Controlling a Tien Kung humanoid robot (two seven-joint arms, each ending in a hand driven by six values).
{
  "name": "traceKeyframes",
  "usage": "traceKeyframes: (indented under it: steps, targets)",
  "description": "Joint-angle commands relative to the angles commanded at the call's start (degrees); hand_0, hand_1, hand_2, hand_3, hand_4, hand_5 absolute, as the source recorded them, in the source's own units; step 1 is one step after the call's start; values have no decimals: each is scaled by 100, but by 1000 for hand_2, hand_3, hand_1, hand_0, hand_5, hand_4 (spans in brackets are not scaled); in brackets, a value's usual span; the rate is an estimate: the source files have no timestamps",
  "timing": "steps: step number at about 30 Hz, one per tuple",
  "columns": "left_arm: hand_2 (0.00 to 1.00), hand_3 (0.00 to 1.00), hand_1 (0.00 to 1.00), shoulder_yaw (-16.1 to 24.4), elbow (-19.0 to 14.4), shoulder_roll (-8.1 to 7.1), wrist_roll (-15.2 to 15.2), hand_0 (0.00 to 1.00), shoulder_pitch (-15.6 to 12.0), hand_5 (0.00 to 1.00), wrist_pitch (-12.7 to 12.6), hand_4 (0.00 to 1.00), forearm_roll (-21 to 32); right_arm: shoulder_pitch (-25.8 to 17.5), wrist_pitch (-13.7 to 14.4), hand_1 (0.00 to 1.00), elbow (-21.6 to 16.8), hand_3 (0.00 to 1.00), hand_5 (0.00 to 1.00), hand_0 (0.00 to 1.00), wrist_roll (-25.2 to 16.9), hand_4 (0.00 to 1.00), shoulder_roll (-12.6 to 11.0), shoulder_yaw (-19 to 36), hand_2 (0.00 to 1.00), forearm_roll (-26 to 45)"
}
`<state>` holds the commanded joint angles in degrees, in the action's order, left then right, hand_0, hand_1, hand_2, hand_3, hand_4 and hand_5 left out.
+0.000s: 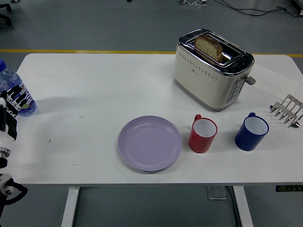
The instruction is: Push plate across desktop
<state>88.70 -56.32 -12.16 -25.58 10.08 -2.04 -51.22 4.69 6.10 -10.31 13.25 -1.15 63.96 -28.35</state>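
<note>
A lilac plate [149, 143] lies flat near the table's front edge, a little left of centre. My left hand [8, 111] shows only partly at the picture's far left edge, far from the plate. Its white and black fingers [14, 98] are stretched out and hold nothing, and they overlap the lower part of a water bottle. The right arm is out of sight.
A water bottle [18, 90] stands at the far left. A red mug [203, 135] stands just right of the plate, then a blue mug [251, 131]. A cream toaster [212, 71] with bread stands behind them. A metal toast rack [286, 111] is at the right edge.
</note>
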Motion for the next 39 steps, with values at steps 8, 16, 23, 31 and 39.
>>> traceKeyframes:
  steps: [8, 16, 23, 31, 39]
  targets:
    - [816, 757, 801, 11, -6, 76, -114, 793, -107, 998, -6, 498, -107, 0, 6, 483, 0, 555, 360, 521, 8, 279, 4, 35, 587, -56]
    - [816, 760, 806, -51, -4, 153, -268, 793, -164, 998, -55, 503, -178, 10, 9, 483, 0, 555, 361, 521, 7, 278, 3, 38, 587, -58]
    - [849, 826, 840, -245, 74, 188, -489, 805, -230, 998, -196, 512, -333, 14, 9, 483, 0, 556, 360, 521, 6, 277, 0, 46, 587, -69]
    - [866, 835, 851, -303, 102, 222, -603, 821, -297, 998, -280, 511, -377, 15, 11, 483, 0, 556, 360, 521, 8, 276, 0, 61, 587, -95]
    - [867, 838, 856, -301, 118, 248, -604, 822, -287, 998, -293, 511, -377, 17, 15, 484, 0, 555, 361, 521, 4, 276, -1, 76, 587, -110]
